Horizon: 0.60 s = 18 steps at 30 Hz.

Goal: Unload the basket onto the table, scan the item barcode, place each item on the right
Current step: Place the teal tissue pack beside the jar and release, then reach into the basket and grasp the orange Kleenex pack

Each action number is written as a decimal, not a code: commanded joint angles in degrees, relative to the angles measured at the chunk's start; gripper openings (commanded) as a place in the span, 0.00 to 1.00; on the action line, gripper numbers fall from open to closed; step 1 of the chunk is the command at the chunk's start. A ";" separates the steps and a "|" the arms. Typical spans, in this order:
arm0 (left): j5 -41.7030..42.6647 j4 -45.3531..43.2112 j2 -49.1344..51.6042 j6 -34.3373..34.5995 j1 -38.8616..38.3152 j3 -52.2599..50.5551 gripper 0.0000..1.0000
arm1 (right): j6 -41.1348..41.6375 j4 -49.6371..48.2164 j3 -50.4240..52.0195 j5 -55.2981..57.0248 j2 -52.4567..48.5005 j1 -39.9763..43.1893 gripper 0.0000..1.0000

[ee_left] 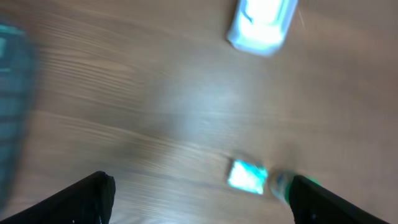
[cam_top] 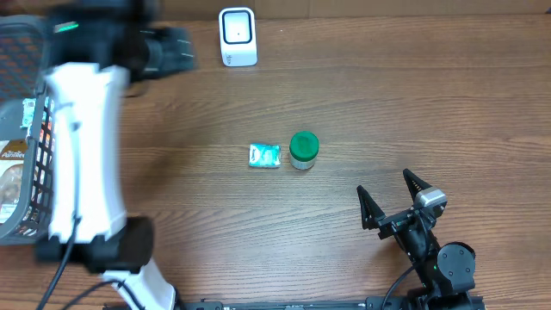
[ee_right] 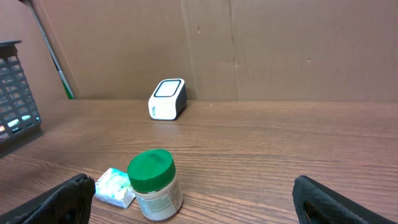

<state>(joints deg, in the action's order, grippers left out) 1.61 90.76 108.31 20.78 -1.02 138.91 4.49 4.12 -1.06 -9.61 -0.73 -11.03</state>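
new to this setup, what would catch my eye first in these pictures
The big white left arm stretches, blurred, over the table's left side beside a black basket. Mid-table stands a green-lidded jar with a small teal packet just to its left, seen from overhead. A white scanner sits at the far edge, and the right gripper sits open at the near right.

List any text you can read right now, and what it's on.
None reads clearly.
Package in the basket: script word, too blurred.
Jar label: print too small.
Teal packet: print too small.
Scanner: side marking too small.
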 commanded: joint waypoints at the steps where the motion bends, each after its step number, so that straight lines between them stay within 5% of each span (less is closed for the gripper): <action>1: -2.95 1.38 -4.42 -1.03 9.31 2.43 0.93 | 0.35 -0.22 0.61 0.59 0.57 -0.39 1.00; 10: -2.67 -0.85 -3.98 0.48 34.91 1.31 0.94 | 0.35 -0.22 0.61 0.59 0.57 -0.39 1.00; 18: -1.70 -8.79 5.11 -9.51 41.13 -0.92 0.91 | 0.35 -0.22 0.61 0.61 0.57 -0.39 1.00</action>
<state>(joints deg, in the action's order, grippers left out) -0.71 82.87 108.68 17.80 39.94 139.02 4.51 4.12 -1.06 -9.61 -0.73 -11.03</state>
